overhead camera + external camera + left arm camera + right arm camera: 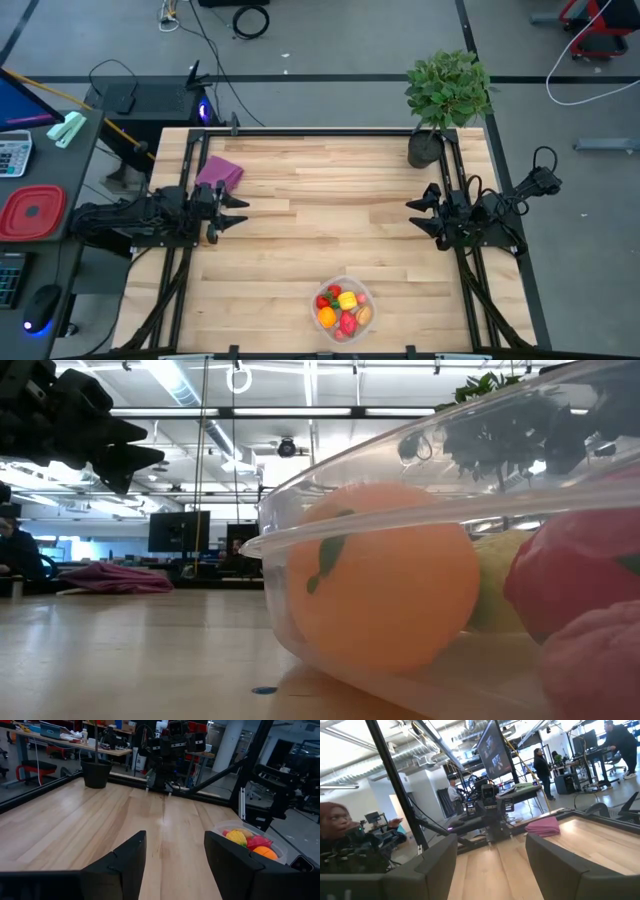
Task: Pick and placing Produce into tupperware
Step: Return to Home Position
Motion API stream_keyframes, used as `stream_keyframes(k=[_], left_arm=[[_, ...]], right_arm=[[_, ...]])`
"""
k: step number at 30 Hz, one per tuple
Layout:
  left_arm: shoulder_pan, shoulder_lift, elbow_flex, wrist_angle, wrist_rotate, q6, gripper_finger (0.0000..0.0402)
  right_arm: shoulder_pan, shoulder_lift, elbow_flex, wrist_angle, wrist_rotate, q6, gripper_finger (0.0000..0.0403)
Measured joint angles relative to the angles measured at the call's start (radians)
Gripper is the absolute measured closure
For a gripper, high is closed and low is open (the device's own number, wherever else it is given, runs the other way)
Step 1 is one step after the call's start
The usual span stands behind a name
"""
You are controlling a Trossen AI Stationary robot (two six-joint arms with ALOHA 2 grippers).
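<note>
The tupperware [343, 309], a round clear tub, stands on its base near the table's near edge, a little right of centre. Several produce pieces lie inside it: red, yellow and orange ones [327, 317]. In the low view its wall [400, 500] fills the picture with an orange fruit [380, 590] behind it, and the left wrist view shows the tub [248, 843] too. My left gripper [240, 211] hovers open at the table's left side, my right gripper [415, 215] open at the right side. Both hold nothing and stand far from the tub.
A purple folded cloth [219, 173] lies on the table's far left part. A green potted plant [445, 100] stands at the far right corner. A red lidded container [30, 213] sits on the desk left of the table. People show in the room behind.
</note>
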Motion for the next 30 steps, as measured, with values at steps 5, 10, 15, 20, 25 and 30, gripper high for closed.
stream_keyframes(k=[5,10,15,20,25,30], left_arm=[[0.000,0.000,0.000,0.000,0.000,0.000,0.0199],[0.000,0.000,0.000,0.000,0.000,0.000,0.0202],[0.000,0.000,0.000,0.000,0.000,0.000,0.0196],[0.000,0.000,0.000,0.000,0.000,0.000,0.0199],[0.000,0.000,0.000,0.000,0.000,0.001,0.0204],[0.000,0.000,0.000,0.000,0.000,0.000,0.0200]], right_arm=[[0.000,0.000,0.000,0.000,0.000,0.000,0.0157],[0.000,0.000,0.000,0.000,0.000,0.000,0.0157],[0.000,0.000,0.000,0.000,0.000,0.000,0.0157],[0.000,0.000,0.000,0.000,0.000,0.000,0.0157],[0.000,0.000,0.000,0.000,0.000,0.000,0.0157],[0.000,0.000,0.000,0.000,0.000,0.000,0.0157]])
